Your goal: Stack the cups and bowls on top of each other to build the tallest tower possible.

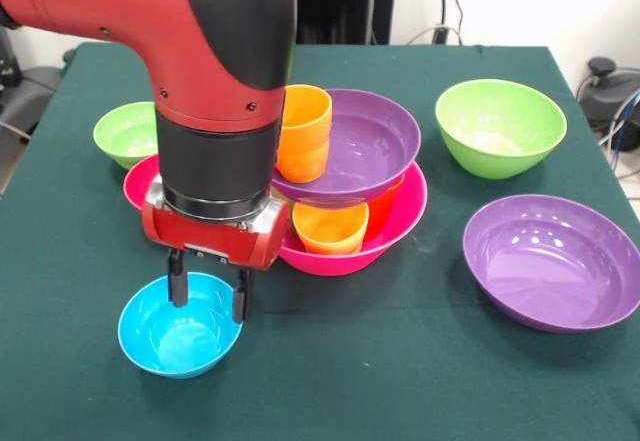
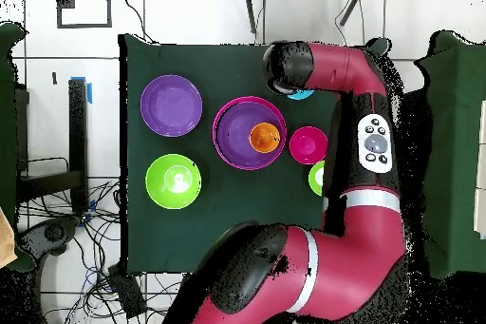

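While its parted fingers straddle the right rim of an empty blue bowl (image 1: pixel 180 338), the gripper (image 1: pixel 209 296) grips nothing; right of it, the tower's hot-pink bowl (image 1: pixel 400 226) holds 1 orange cup (image 1: pixel 331 229) beneath a purple bowl (image 1: pixel 370 146) carrying another orange cup (image 1: pixel 304 131).

We see the tower (image 1: pixel 352 193) near the middle of the table: a large hot-pink bowl (image 1: pixel 400 227) at the base, a purple bowl (image 1: pixel 362 146) resting tilted on top of it with an orange cup (image 1: pixel 303 133) standing upright inside, and a yellow-orange cup (image 1: pixel 331 228) and something red sitting in the pink bowl underneath. In the front view, a second purple bowl (image 1: pixel 552 261) lies upright toward the right edge with a medium light-green bowl (image 1: pixel 500 127) behind it. A small light-green bowl (image 1: pixel 128 133) and a pink bowl (image 1: pixel 138 182) sit toward the left edge, and a blue bowl (image 1: pixel 180 326) stands upright near the front edge.
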